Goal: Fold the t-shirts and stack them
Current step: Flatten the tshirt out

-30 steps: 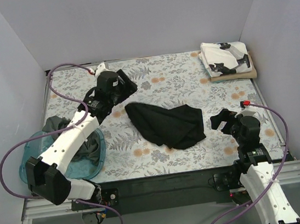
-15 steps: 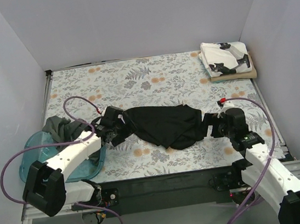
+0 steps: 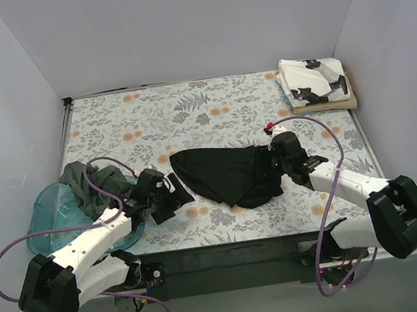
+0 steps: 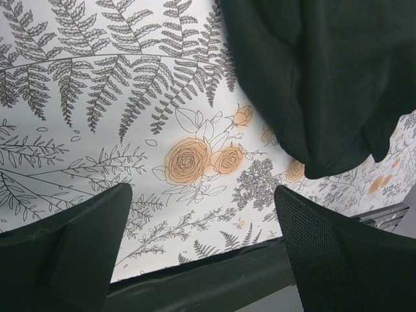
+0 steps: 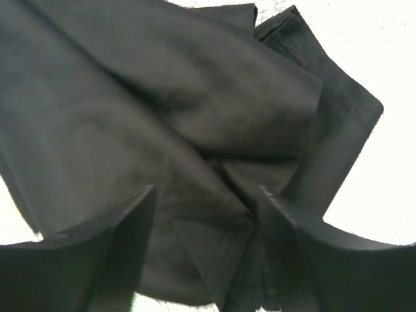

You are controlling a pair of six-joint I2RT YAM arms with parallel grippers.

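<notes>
Bare tablecloth (image 3: 210,109) stretches behind the black t-shirt (image 3: 222,171); the tub (image 3: 44,224) blocks near-left.

The black t-shirt (image 3: 230,175) is soft matt cloth, creased. The surface (image 3: 151,125) under it looks smooth, matt, flower-printed. The tub (image 3: 47,216) left of it is glossy translucent plastic.
</notes>
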